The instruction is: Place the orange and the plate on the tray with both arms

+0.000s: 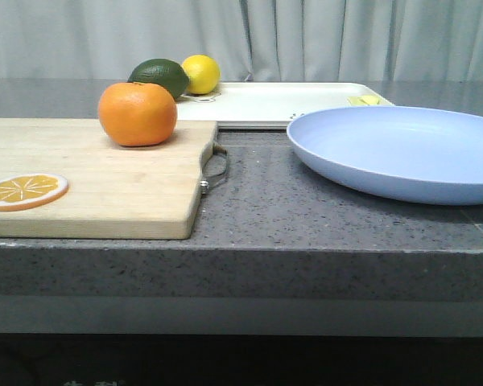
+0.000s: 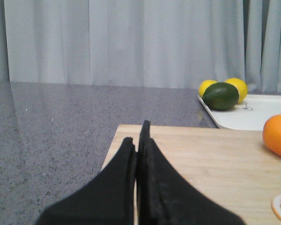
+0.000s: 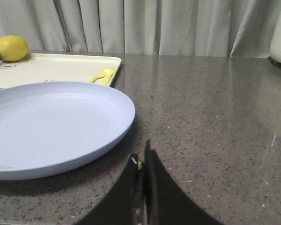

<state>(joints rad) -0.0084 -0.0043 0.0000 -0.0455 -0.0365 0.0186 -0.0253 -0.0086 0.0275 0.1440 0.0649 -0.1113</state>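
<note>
Front view had the orange [image 1: 137, 113] sitting on the wooden cutting board [image 1: 97, 181], the blue plate [image 1: 398, 151] on the counter beside the board, and the cream tray [image 1: 274, 103] beyond the board. Both the left gripper [image 2: 138, 140] and the right gripper [image 3: 141, 161] were pinched closed on nothing. The orange looked liable to roll off (round, smooth skin) if nudged off-centre, and the shallow plate could slide away from a closed jaw. I counted one orange, one plate, one tray, one orange slice [image 1: 24, 190], two lemons [image 2: 225, 87], one avocado [image 1: 161, 76].
</note>
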